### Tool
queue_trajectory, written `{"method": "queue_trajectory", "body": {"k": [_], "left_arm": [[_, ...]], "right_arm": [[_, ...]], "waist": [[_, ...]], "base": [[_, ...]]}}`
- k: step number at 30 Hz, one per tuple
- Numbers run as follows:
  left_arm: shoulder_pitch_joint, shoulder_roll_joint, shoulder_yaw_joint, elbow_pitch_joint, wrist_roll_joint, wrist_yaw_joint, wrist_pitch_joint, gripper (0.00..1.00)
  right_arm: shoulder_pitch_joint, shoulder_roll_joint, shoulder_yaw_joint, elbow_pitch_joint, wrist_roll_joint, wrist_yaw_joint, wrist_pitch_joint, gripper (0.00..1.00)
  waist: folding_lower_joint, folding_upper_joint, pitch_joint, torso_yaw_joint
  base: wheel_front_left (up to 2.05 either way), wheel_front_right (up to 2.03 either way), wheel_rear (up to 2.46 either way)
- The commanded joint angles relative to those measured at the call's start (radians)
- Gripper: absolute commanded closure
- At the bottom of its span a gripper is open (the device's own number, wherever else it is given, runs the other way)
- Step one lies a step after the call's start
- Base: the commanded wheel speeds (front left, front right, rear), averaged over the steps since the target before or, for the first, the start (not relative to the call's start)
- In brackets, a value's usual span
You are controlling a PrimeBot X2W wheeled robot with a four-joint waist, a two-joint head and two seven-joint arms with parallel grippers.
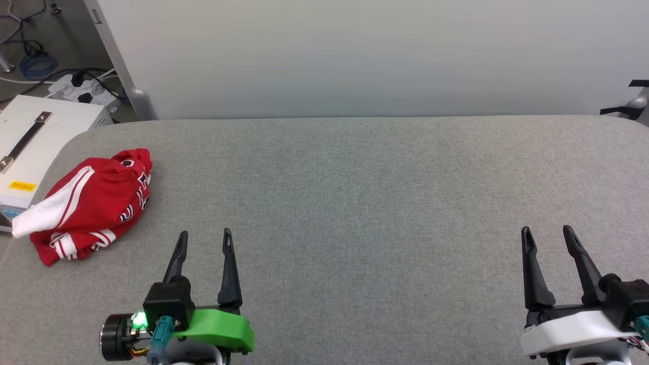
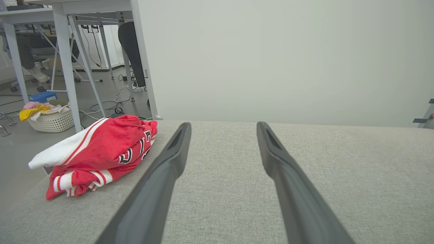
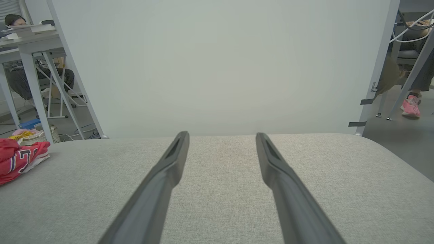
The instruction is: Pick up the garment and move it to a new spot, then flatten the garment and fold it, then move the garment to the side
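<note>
The garment (image 1: pixel 91 205), red with a white sleeve and striped trim, lies crumpled in a heap at the far left edge of the grey table (image 1: pixel 355 192). Its white sleeve hangs a little past that edge. In the left wrist view the garment (image 2: pixel 101 152) sits to the left of my fingers, and the right wrist view catches the garment (image 3: pixel 18 159) at its left border. My left gripper (image 1: pixel 205 234) is open over the near left of the table, right of the heap and apart from it. Far to the right, my right gripper (image 1: pixel 546 229) is open too, nothing between its fingers.
A white panel (image 1: pixel 355 56) stands behind the table. Off the table's left edge sit a white box with a black handle (image 1: pixel 30 147), a power strip and cables (image 1: pixel 81 88). A basket of clothes (image 2: pixel 51 117) stands on the floor. A person's pink shoe (image 3: pixel 411 105) shows at the right.
</note>
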Motion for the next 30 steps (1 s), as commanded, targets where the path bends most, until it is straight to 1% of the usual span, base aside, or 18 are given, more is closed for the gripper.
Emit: {"method": "queue_trajectory", "body": {"k": [1, 20, 30], "left_arm": [[0.012, -0.003, -0.002, 0.004, -0.004, 0.007, -0.011, 0.00], [0.014, -0.004, -0.026, 0.018, -0.015, 0.032, -0.055, 0.00], [0.014, -0.004, -0.029, 0.021, -0.011, 0.022, -0.055, 0.00]], "right_arm": [[0.012, 0.000, -0.003, 0.001, 0.011, -0.001, -0.010, 0.00], [0.026, 0.000, -0.001, 0.008, 0.040, -0.001, -0.053, 0.00], [0.026, 0.000, 0.005, 0.015, 0.039, -0.001, -0.054, 0.00]], "waist": [[0.0000, 0.0000, 0.000, 0.000], [0.0000, 0.0000, 0.005, 0.007], [0.0000, 0.0000, 0.007, 0.008]], "base": [[0.00, 0.00, 0.00], [0.00, 0.00, 0.00], [0.00, 0.00, 0.00]]}}
